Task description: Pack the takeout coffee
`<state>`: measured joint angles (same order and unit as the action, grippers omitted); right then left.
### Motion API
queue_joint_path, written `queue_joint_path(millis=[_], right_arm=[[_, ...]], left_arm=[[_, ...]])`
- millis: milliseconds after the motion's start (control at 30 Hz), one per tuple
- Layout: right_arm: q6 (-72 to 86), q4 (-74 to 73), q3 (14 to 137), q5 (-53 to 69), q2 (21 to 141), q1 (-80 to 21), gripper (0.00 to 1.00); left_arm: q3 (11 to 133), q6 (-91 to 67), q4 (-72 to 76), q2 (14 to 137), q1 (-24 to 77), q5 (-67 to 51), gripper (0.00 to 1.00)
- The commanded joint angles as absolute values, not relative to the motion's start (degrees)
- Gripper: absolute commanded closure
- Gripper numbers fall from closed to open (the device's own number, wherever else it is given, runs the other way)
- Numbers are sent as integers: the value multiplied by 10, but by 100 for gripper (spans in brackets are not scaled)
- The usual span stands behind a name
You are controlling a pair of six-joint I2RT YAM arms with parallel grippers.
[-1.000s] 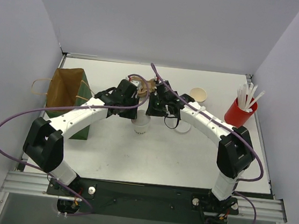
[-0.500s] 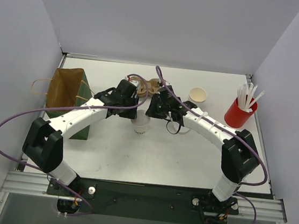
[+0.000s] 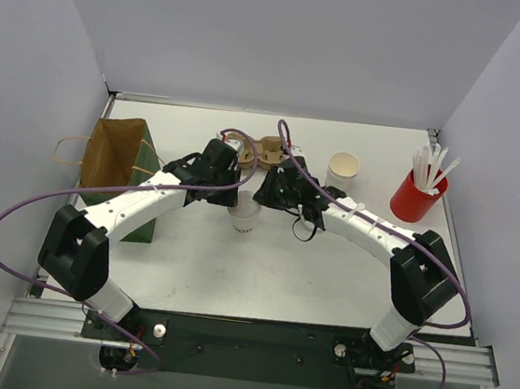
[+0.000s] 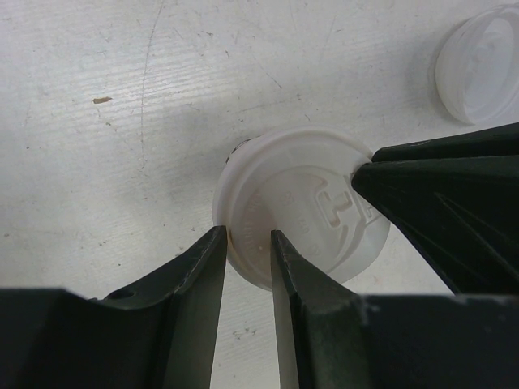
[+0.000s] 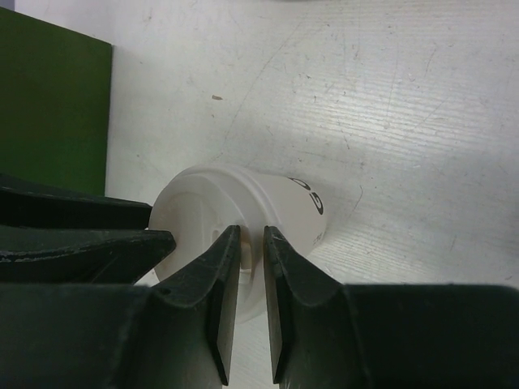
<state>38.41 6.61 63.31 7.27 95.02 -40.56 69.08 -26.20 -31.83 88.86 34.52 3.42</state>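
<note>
One white takeout cup (image 3: 245, 219) stands mid-table with a whitish lid on it. It also shows in the left wrist view (image 4: 304, 212) and in the right wrist view (image 5: 268, 212), dark print on its side. My left gripper (image 3: 238, 195) (image 4: 248, 243) is closed narrowly on the lid's rim from the left. My right gripper (image 3: 262, 198) (image 5: 251, 243) pinches the rim from the other side. A second white cup (image 3: 343, 166) stands open, without a lid, at the back right. A loose lid (image 4: 480, 55) lies on the table beside the held cup.
A brown pulp carrier (image 3: 263, 148) sits behind the grippers. A green and brown paper bag (image 3: 119, 155) (image 5: 49, 105) stands at the left. A red cup of white sticks (image 3: 417, 197) stands at the far right. Grey walls enclose the table.
My right arm has swung toward the near side, uncovering more of the open cup at the back right. Both grippers have stayed at the lidded cup. The left arm has barely moved.
</note>
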Motion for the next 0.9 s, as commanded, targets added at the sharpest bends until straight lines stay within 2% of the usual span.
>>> queue_joint_path(millis=[0,167,433,867], right_arm=[[353,-92,642,48,983,-418,83],[341,-139,715,42,980,-417,78],[329,-205,801,18,989,-417,77],[347,-216,804,61,998,-421,76]], left_arm=[[685,-260,-330,898,352,38,62],[696,-251,-338,902,352,40,62],[704,-250,-341,906,352,41,62],[708,-250,-339,908,352,40,62]])
